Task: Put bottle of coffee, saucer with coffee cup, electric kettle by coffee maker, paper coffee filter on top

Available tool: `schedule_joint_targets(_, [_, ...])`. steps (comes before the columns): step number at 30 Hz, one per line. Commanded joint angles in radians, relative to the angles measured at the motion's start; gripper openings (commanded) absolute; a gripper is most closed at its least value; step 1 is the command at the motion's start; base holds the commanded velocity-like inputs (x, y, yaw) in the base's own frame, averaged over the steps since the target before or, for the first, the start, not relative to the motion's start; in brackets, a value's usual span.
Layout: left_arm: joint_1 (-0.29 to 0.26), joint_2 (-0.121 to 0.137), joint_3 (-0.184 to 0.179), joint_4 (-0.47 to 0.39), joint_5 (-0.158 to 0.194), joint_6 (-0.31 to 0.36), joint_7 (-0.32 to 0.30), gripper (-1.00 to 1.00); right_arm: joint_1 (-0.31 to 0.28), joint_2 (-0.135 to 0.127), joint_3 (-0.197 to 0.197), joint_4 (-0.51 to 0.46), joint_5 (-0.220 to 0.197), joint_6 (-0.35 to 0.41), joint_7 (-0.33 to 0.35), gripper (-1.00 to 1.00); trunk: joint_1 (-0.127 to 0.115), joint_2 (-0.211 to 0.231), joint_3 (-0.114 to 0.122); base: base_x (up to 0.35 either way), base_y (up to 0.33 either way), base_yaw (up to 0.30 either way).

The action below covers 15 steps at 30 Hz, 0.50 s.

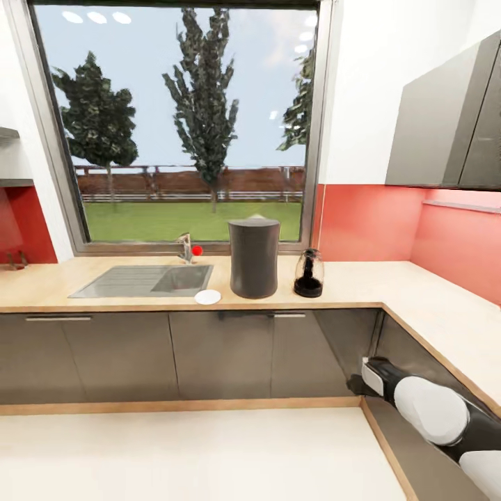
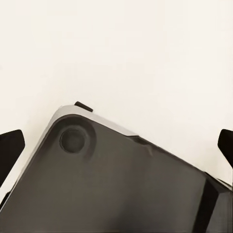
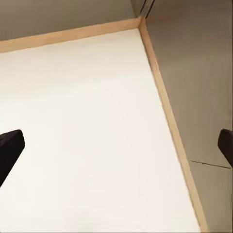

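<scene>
From the head camera we've got the countertop (image 1: 83, 292) running along under a big window (image 1: 181, 125), with the coffee maker (image 1: 254, 258) standing upright on it just right of the sink (image 1: 146, 280). The kettle (image 1: 309, 273) sits close on the coffee maker's right, not touching as far as we can see. The saucer (image 1: 207, 297) lies flat near the counter's front edge, just off the sink's corner and a bit left of the coffee maker. A tap (image 1: 185, 248) with a red knob stands behind the sink. Grey cabinet fronts (image 1: 125, 355) run below, and a wall cabinet (image 1: 445, 125) hangs on the right above the red backsplash. Our right arm (image 1: 431, 407) pokes in at the lower right corner, but we can't make out its fingers there.

The wrist cameras fill that in. The right gripper (image 3: 116, 145) looks down on pale floor (image 3: 87, 131) and a wooden baseboard strip (image 3: 165, 111), with a dark fingertip at each edge of the picture, so the jaws are spread wide with nothing between them. The left gripper (image 2: 116, 143) is the same deal, jaws spread wide and holding nothing, hanging over a dark grey rounded panel (image 2: 126, 184) of our own body against the pale floor.
</scene>
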Motion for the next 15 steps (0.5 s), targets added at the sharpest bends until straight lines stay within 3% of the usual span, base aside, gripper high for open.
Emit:
schedule_joint_targets(1, [0.000,-0.002,0.004,-0.005,0.012,-0.001,-0.009,1.00,0.049,0.000,-0.006,0.003,0.016,-0.035,-0.014,1.00,0.000,-0.001,-0.001,-0.032,0.000,0.000])
schedule_joint_targets(2, [0.000,-0.002,0.004,-0.007,0.013,-0.001,-0.009,1.00,0.072,0.001,-0.006,0.003,0.020,-0.054,-0.018,1.00,0.000,-0.001,-0.001,-0.025,0.000,0.000])
schedule_joint_targets(3, [0.001,-0.003,0.003,-0.012,0.015,-0.002,-0.009,1.00,0.208,0.011,-0.005,0.003,0.038,-0.175,-0.033,1.00,0.000,-0.001,-0.001,-0.007,0.000,0.000])
schedule_joint_targets(7, [0.000,-0.003,0.004,-0.028,0.016,-0.003,-0.009,1.00,0.326,0.016,-0.005,0.004,0.043,-0.282,-0.037,1.00,0.000,-0.001,-0.001,-0.003,0.000,0.000])
schedule_joint_targets(8, [0.000,-0.002,0.004,-0.048,0.017,-0.002,-0.008,1.00,0.436,0.015,-0.004,0.003,0.054,-0.363,-0.038,1.00,0.000,-0.001,-0.001,0.000,0.000,0.000])
schedule_joint_targets(10, [0.001,-0.002,0.004,-0.062,0.018,0.000,-0.007,1.00,0.517,0.014,-0.004,0.003,0.078,-0.427,-0.039,1.00,0.000,-0.001,-0.001,0.000,0.000,0.000])
schedule_joint_targets(11, [0.001,-0.003,0.004,-0.082,0.018,0.004,-0.007,1.00,0.603,0.012,-0.004,0.003,0.115,-0.493,-0.039,1.00,0.000,-0.001,-0.001,0.000,0.000,0.000])
schedule_joint_targets(15, [0.001,-0.001,0.003,-0.100,0.017,0.009,-0.008,1.00,0.740,0.006,-0.005,0.004,0.144,-0.599,-0.036,1.00,0.000,-0.001,-0.001,0.000,0.000,0.000])
